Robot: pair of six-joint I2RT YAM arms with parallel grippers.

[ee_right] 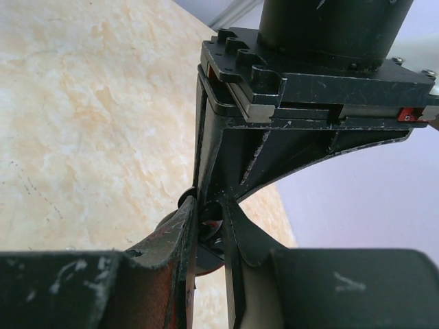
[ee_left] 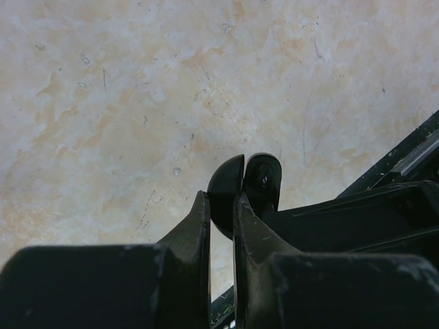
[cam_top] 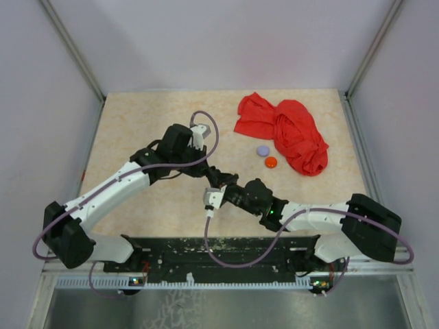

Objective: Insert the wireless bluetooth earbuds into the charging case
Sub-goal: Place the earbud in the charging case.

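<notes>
In the left wrist view my left gripper (ee_left: 221,200) is shut on the charging case (ee_left: 230,179), a round black puck held on edge above the table. A seam splits the puck into a matte half and a glossy half. My right gripper (ee_right: 209,214) is shut on a small black earbud (ee_right: 219,229) with a red tip, pressed up against the left gripper's fingers. From above, the two grippers (cam_top: 214,175) (cam_top: 222,188) meet tip to tip over the table's middle. They hide the case and the earbud there. No other earbud is in view.
A crumpled red cloth (cam_top: 285,133) lies at the back right. A lavender disc (cam_top: 263,150) and a red disc (cam_top: 271,162) sit just in front of it. Grey walls close in the beige marbled table (cam_top: 137,130) on three sides.
</notes>
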